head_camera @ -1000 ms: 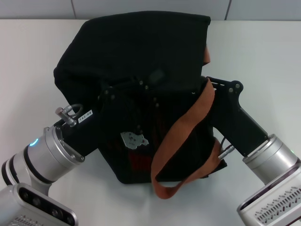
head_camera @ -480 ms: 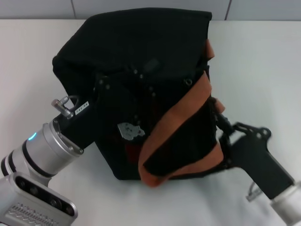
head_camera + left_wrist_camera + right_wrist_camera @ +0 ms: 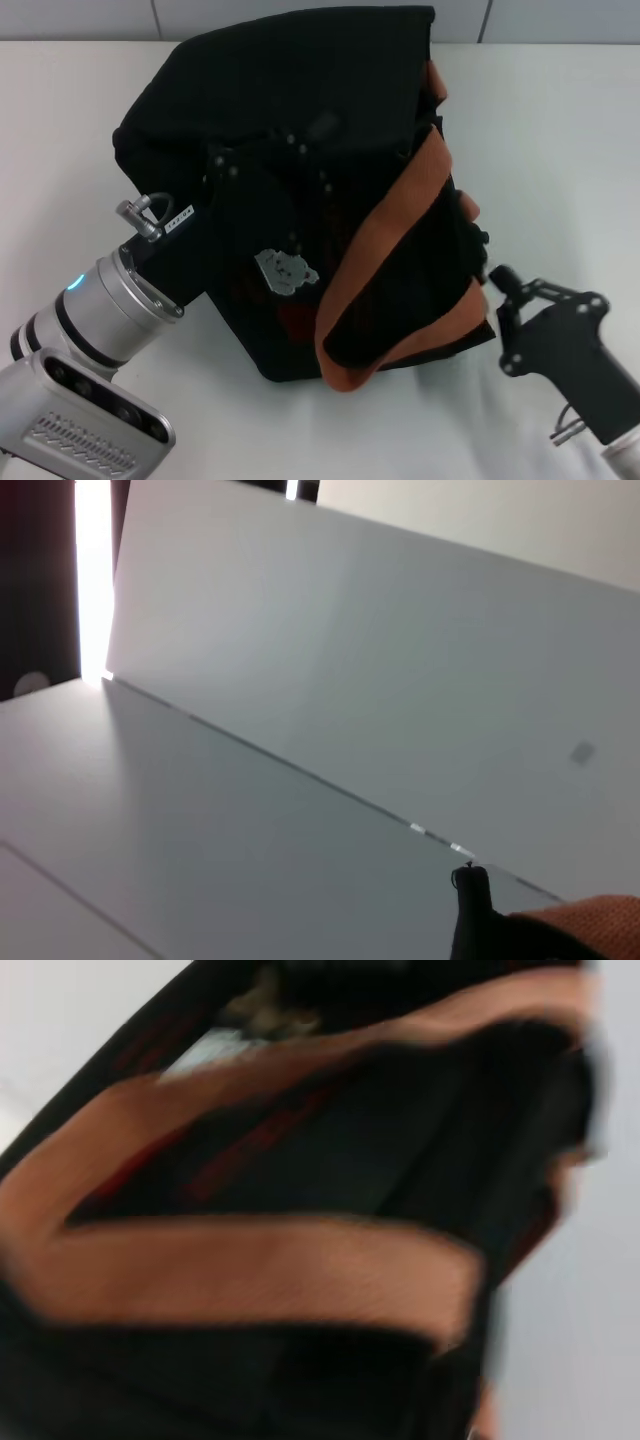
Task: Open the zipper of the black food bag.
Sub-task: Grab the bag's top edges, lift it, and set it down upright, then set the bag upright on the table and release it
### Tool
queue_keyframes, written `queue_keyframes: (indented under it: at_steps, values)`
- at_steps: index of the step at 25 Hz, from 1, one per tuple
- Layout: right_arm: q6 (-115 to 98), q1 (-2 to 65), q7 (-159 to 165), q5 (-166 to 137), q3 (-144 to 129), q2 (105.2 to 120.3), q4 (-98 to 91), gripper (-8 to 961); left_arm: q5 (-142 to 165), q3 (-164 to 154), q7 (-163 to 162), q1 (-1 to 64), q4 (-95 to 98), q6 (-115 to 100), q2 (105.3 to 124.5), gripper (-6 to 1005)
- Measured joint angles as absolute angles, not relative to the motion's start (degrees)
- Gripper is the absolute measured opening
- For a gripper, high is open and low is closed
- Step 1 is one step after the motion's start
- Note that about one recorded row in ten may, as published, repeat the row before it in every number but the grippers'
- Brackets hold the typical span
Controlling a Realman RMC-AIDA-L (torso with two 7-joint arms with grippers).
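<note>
The black food bag [image 3: 300, 80] stands in the middle of the white table, with orange-brown strap handles [image 3: 395, 225] draped over its front right side. A pale bear patch [image 3: 285, 268] and a red mark show on its front. I cannot make out the zipper against the black fabric. My left gripper [image 3: 285, 165] holds the bag by its upper part, black on black. My right gripper [image 3: 497, 285] is at table height off the bag's front right corner, close to it and apart from the straps. The right wrist view shows the bag [image 3: 330, 1160] and a strap [image 3: 260, 1265], blurred.
White table [image 3: 560, 130] surrounds the bag, with a tiled wall edge behind. In the left wrist view I see the table surface [image 3: 200, 830], a wall panel and a bit of orange strap [image 3: 590, 925].
My right gripper has pulled back from the bag's upper right side, down toward the front right. The strap now lies draped over the bag's front right side. The left arm barely moved.
</note>
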State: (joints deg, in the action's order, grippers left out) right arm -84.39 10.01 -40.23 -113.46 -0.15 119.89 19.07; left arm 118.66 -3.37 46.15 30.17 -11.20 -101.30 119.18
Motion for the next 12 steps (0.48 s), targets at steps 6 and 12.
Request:
queue_keyframes:
  at_steps: [6,12]
  values:
    - [-99.47,7.54,-32.53,-113.18,2.15,119.74,18.4,81,118.57,2.52,39.8,26.68,-13.3,-99.19,119.18,120]
    - [-108.6,7.93,-11.13,-113.14,3.67,119.54,13.16,294,118.48,7.61,26.95,20.27,-14.29,-95.53,119.17,123]
